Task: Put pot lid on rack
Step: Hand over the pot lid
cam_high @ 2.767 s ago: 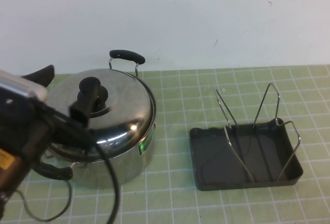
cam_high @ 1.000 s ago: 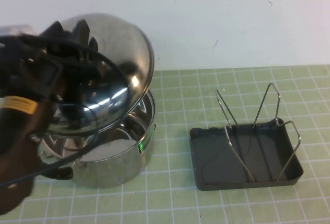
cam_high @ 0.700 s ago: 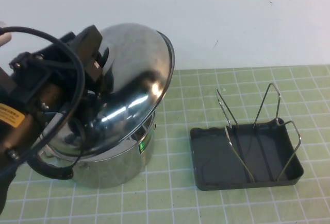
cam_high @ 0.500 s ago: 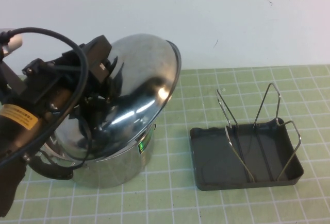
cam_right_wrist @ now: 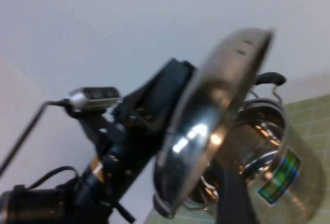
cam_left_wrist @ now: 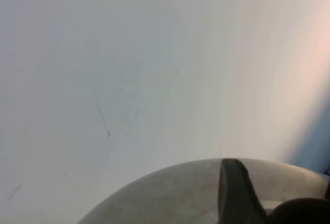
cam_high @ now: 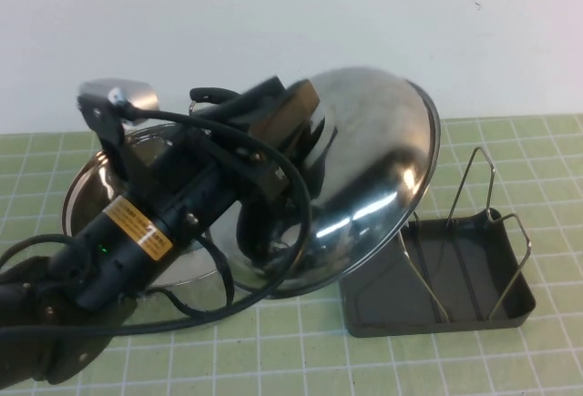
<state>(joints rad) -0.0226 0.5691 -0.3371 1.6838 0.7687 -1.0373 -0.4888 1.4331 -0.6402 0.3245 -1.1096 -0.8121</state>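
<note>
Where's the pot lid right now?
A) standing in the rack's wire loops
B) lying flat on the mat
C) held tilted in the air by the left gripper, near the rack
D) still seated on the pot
C: the left gripper holds the pot lid tilted, above the mat beside the rack, clear of the open pot. The right gripper is not in view.

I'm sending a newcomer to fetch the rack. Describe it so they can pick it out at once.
On the green gridded mat, look to the robot's right of the open steel pot. The rack is the low dark grey rectangular tray with thin wire loops standing up from it. The left end effector holds the tilted pot lid over its left side; the right end effector is unseen.
</note>
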